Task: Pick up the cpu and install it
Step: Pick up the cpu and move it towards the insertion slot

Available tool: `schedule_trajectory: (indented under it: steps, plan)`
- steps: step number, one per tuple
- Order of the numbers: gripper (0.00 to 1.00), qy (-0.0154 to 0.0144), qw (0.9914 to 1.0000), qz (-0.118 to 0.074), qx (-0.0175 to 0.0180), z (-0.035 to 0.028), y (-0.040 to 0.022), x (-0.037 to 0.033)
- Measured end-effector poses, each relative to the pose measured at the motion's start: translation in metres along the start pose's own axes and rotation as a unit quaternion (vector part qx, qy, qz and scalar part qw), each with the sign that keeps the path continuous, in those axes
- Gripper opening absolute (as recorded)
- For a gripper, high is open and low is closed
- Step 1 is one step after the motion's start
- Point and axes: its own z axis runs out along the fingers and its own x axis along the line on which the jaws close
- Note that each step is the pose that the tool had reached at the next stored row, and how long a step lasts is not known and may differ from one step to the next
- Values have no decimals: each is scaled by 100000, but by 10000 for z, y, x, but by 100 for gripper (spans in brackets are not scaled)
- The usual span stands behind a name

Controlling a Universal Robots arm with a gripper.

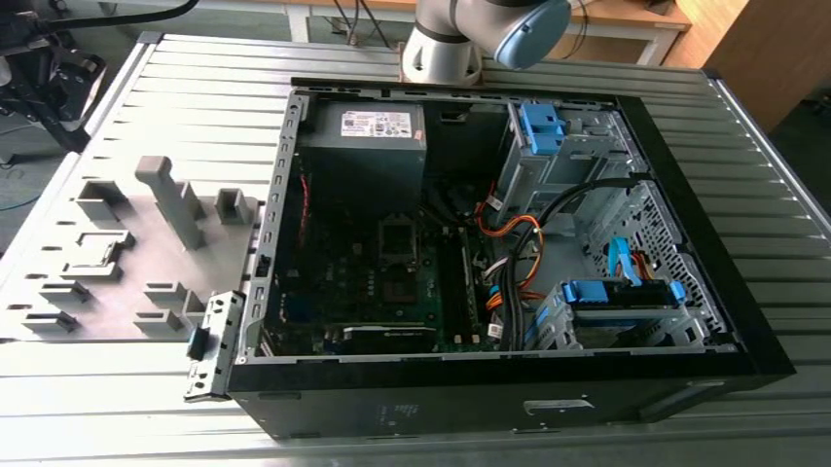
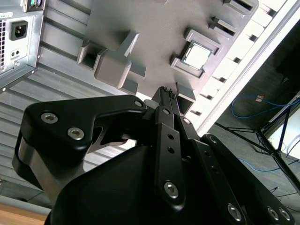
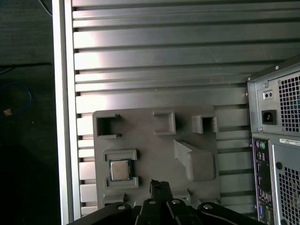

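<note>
Gripper [image 3: 159,185]: hovers over the grey fixture plate [image 3: 150,140], tips pointing towards it.
Fingers: pressed together at the tips, nothing held between them.
cpu [image 3: 120,169]: lies flat, metal top up, in a square pocket of the plate. It is just off to one side of the fingertips and clear of them, not touched.
Upright block [image 3: 194,161]: stands on the plate, on the fingertips' opposite side from the cpu.
Computer case [image 1: 520,243]: lid off, lying on the slatted table [image 3: 159,61], well apart from the fingers, beyond the block.
</note>
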Motion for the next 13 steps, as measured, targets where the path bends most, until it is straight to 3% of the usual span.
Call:
schedule_trajectory:
  steps: [13]
  plan:
    - [11,-4,100000,-2,-3,29,-5,46]
